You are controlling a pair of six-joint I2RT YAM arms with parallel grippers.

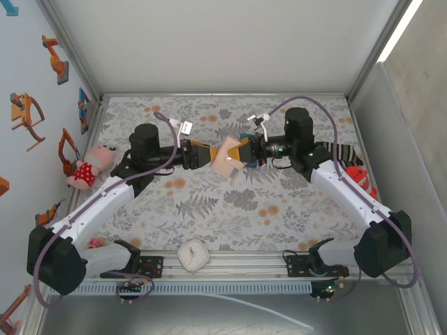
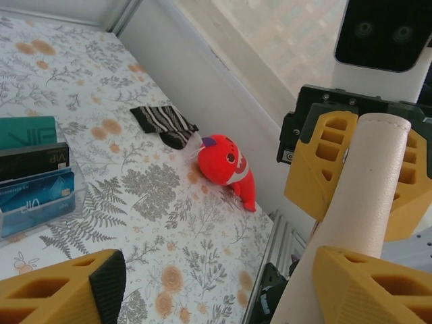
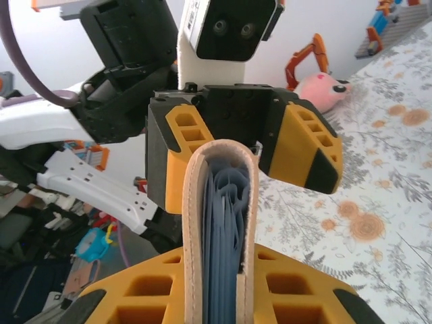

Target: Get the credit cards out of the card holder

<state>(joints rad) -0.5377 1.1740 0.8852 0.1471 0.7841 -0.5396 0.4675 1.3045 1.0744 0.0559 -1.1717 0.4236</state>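
Right up against the right wrist lens, the card holder (image 3: pixel 219 202) is clamped edge-on between the yellow fingers (image 3: pixel 135 290) of the right gripper (image 3: pixel 216 270). Tan skin is seen outside and pale blue-grey pockets in the narrow gap of the fold. Whether any cards are tucked in there can't be told tbh.

Facing it, the left gripper (image 3: pixel 239 145) is spread around the holder's far edge, 1 finger on each side. It isn't pinched on the holder, and whether either pad touches can't be told.

From above, the 2 arms are seen nose to nose over the middle of the floral table (image 1: pixel 209 216), so the holder is held up in the air, off the cloth.

Seen lying on the table in the left wrist view:
- a stack of teal, black and blue cards (image 2: pixel 34 175) marked VIP
- a striped sock (image 2: pixel 165 125), with a red plush fish (image 2: pixel 226 165) just beside it

A pink plush (image 1: pixel 91 164) is also spotted near the left wall, and a white square gadget (image 1: pixel 193 255) at the near edge between the bases.
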